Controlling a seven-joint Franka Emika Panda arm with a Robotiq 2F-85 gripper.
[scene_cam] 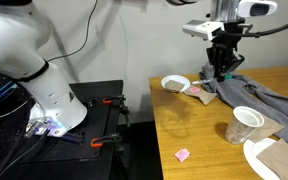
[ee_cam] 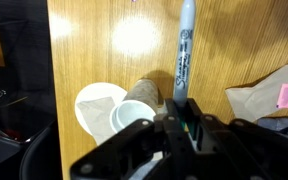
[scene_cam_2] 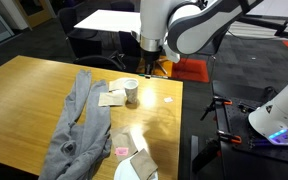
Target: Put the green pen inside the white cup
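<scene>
- Green pen (ee_cam: 185,50) is in my gripper (ee_cam: 184,118), so it's not in the white cup (scene_cam: 246,123) yet. My fingers look clenched on its darker green end, which vanishes between them in the wrist view.
- Why hold it by one end? My guess is that most of the length sticks out free, so the free end can go into the cup first without me bumping the rim.
- In the wrist view the long axis runs straight up the picture, away from my fingertips, with the pale greyish end farthest from me. It looks roughly level, not pointing down. In both exterior views the green pen is small but visible.
- I'm high over the table, near the cup. The cup stands upright on the table (scene_cam: 199,135), mouth up, below me, a little to one side, and just beside the plate (scene_cam: 252,152).
- Next up, I reckon: carry it over, line the axis up with the mouth, let go.
</scene>
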